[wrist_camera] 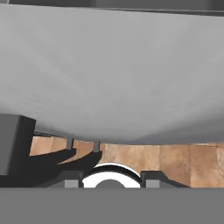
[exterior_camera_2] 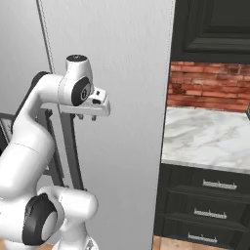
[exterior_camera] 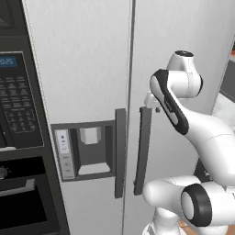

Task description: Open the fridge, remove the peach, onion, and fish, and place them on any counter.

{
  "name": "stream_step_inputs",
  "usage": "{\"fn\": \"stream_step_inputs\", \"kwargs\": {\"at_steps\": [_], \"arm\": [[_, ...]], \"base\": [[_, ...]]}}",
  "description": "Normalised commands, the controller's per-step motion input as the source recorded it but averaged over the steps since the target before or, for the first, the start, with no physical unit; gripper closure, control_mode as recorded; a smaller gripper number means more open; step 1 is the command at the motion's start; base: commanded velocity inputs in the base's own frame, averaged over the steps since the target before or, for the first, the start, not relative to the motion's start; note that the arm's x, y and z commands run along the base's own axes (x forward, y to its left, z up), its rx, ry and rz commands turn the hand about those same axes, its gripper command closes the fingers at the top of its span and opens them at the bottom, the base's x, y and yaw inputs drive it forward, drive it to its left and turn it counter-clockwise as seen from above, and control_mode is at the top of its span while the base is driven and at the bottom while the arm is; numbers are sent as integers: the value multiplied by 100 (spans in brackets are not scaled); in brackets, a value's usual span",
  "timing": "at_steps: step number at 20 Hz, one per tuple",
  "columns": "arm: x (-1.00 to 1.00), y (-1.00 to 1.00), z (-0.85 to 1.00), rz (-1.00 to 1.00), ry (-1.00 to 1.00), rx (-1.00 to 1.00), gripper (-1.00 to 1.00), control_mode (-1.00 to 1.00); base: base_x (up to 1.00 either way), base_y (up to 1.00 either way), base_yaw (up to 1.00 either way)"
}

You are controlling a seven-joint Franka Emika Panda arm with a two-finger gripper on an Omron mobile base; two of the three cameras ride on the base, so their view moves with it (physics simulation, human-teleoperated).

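fridge (exterior_camera: 92, 69): big brushed-metal two-door unit, both doors shut, so the peach, onion and fish are presumably inside and I can't see any of them from here

handles: two dark vertical bars at the centre seam, left door handle (exterior_camera: 120, 151) next to the dispenser recess (exterior_camera: 87, 149), right door handle (exterior_camera: 143, 149) just beside it

gripper (exterior_camera_2: 87, 117): pointing down, hanging in front of the right door, a bit above and beside the top of the right handle, not touching anything that I can make out

jaws: look a little apart going by the two short tips in the right base view, nothing between them

step in hand: I'd say it's lining up on the right door handle; nothing's opened yet, so the task has barely started

how to do it well: my take is to drop down beside the bar, get the tips either side of it, close up, then pull along the door's arc instead of straight out so the grip doesn't slip off

in the way: the left handle sits right next to the target, so it's easy to snag the wrong bar; the arm's own elbow and base are parked close to the door swing

tabletop (exterior_camera_2: 205, 136): marbled slab to the right of the fridge over black drawers, brick wall (exterior_camera_2: 210, 93) behind it, good drop spot later

other stuff: black built-in oven with control panel (exterior_camera: 18, 110) on the left of the fridge, wood floor (wrist_camera: 175, 164) below
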Motion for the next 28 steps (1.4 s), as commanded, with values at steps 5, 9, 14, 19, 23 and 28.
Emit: {"fn": "stream_step_inputs", "kwargs": {"at_steps": [5,9,14,19,23,28], "arm": [[-1,0,0,0,0,0,-100,100],[0,0,0,0,0,0,-100,100],[0,0,0,0,0,0,-100,100],[0,0,0,0,0,0,-100,100],[0,0,0,0,0,0,-100,100],[0,0,0,0,0,0,-100,100]], "base": [[0,0,0],[-33,28,-12],[-70,74,-45],[-11,89,-48],[0,69,-48],[2,42,-39]]}}
